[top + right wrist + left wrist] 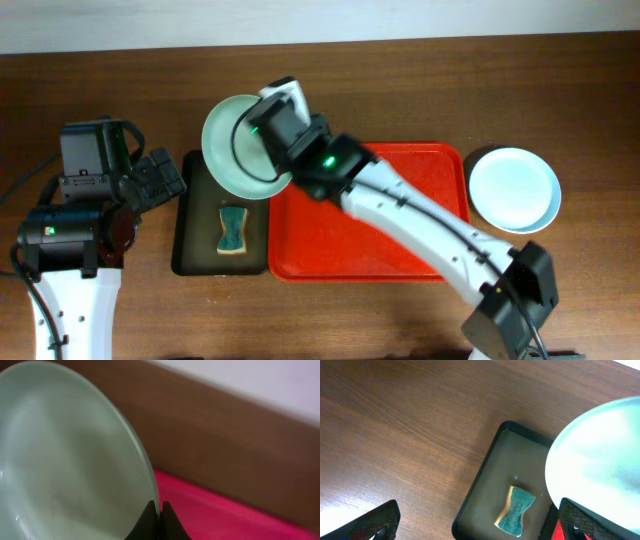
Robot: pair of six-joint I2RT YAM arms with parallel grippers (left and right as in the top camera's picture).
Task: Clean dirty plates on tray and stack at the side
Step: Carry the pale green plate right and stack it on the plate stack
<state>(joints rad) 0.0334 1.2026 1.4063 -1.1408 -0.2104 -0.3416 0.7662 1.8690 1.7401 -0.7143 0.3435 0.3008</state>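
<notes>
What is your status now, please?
Left gripper open, empty. Right gripper shut on mint plate rim, over dark tray. Sponge lies below.

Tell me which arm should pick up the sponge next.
Left, likely: the left fingers are open beside the dark tray holding the sponge, while the right fingers are shut on the mint plate.

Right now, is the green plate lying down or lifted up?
Lifted up. The right gripper pinches the rim of the green plate, which hangs over the dark tray.
</notes>
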